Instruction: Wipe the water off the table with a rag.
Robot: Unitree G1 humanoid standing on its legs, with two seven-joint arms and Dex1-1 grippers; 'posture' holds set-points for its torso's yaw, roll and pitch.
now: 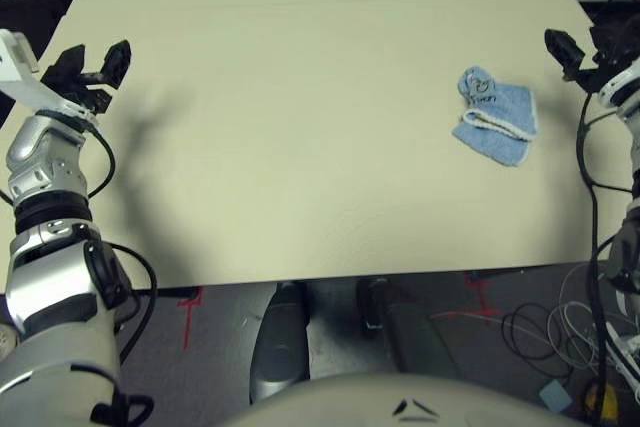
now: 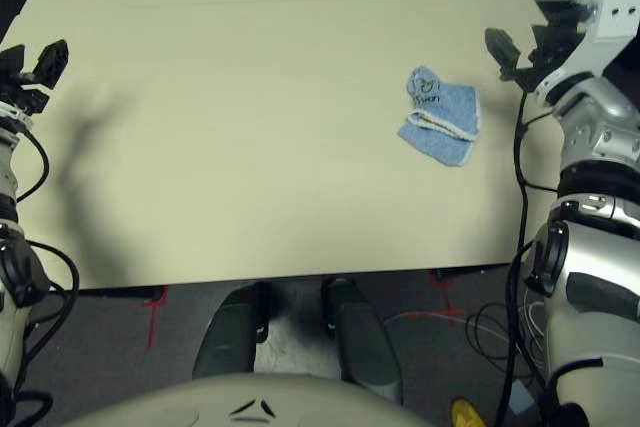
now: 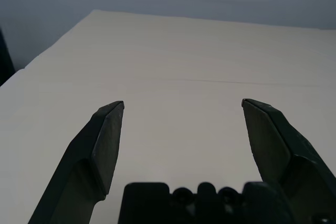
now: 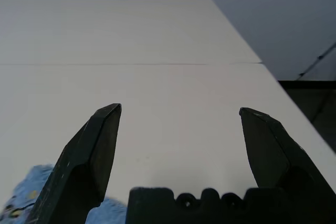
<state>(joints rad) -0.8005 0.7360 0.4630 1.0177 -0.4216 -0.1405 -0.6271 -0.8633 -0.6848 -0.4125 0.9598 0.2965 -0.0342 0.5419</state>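
Rag [image 1: 495, 115] lies crumpled on the tabletop [image 1: 300, 147], on the robot's right half, nearer the right edge than the centre; hem and dark scribble face up. It sits loose, nothing touching it, which reads as set down rather than in use. No droplets can be made out on the pale surface around the rag; whether water remains cannot be told. A thin seam [image 4: 131, 64] crosses the tabletop beyond the rag. Right tool [image 2: 520, 52] hangs just inside the tabletop's right edge, near the rag but apart from it, fingers spread wide, holding nothing; the right wrist view shows a corner of blue cloth below and beside one finger, not between them. Left tool [image 1: 90, 69] hovers over the far left margin, well apart from the rag, fingers likewise spread and empty. Both arms are held out to the sides, likely a clear-of-work posture; judged from this, wiping looks finished or paused.
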